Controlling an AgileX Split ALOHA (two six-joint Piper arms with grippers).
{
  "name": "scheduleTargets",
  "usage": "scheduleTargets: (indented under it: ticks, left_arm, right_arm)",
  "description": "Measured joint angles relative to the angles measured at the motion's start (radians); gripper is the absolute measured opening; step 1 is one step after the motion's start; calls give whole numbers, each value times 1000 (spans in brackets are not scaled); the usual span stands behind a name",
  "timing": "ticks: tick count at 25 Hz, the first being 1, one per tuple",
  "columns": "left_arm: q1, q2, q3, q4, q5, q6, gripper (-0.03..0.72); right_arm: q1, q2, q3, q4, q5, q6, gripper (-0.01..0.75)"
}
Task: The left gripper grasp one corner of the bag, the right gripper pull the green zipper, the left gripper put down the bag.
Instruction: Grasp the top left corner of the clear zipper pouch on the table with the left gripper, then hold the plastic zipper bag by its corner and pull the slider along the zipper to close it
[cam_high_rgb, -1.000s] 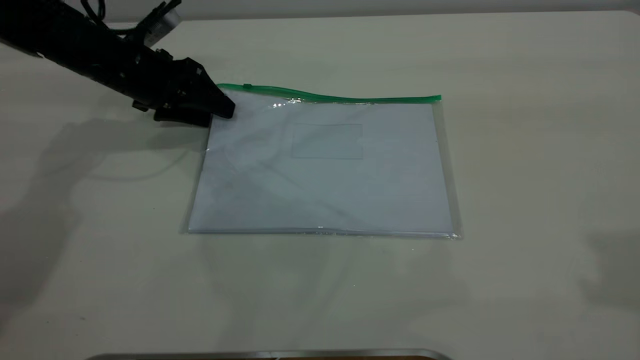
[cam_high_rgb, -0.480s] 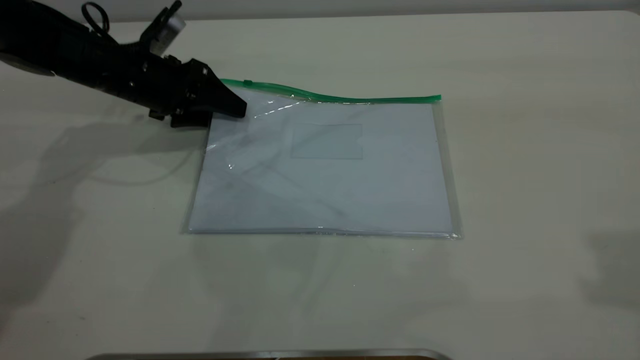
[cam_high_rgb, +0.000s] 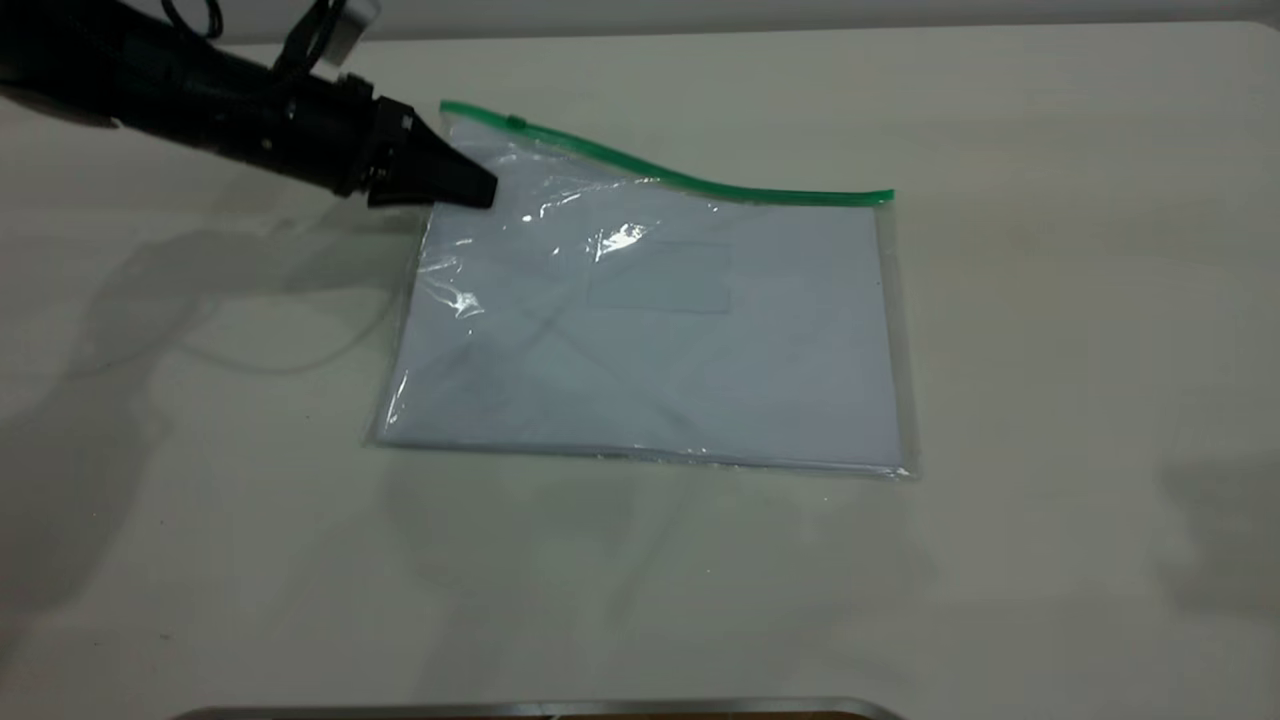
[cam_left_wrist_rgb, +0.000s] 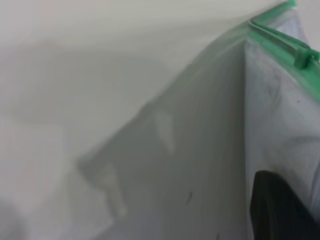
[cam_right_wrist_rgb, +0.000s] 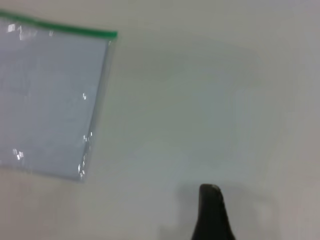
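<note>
The left pincer is clamped on the bag's corner by the green zipper, lifting it off the tabletop toward the far left corner. The bag's remainder lies flat mid-tabletop. Only one tip of the right pincer shows, well apart from the bag; I cannot tell its state.

The bag was clear plastic with pale bluish-white paper showing through and white glints near its raised end. Its zipper was bright green, the slider a darker green. The left gripper was black. The worktop was plain off-white.
</note>
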Motion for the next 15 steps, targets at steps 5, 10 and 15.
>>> scheduleTargets:
  ticks: [5, 10, 15]
  left_arm:
    - [-2, 1, -132, 155, 93, 39, 52]
    - [-24, 1, -267, 338, 182, 82, 52]
    - [-78, 1, -346, 410, 234, 165, 51]
  right_arm:
    - [0, 121, -1, 116, -41, -205, 579]
    - [0, 299, -16, 348, -116, -513, 579]
    - [3, 507, -106, 643, -120, -878, 579]
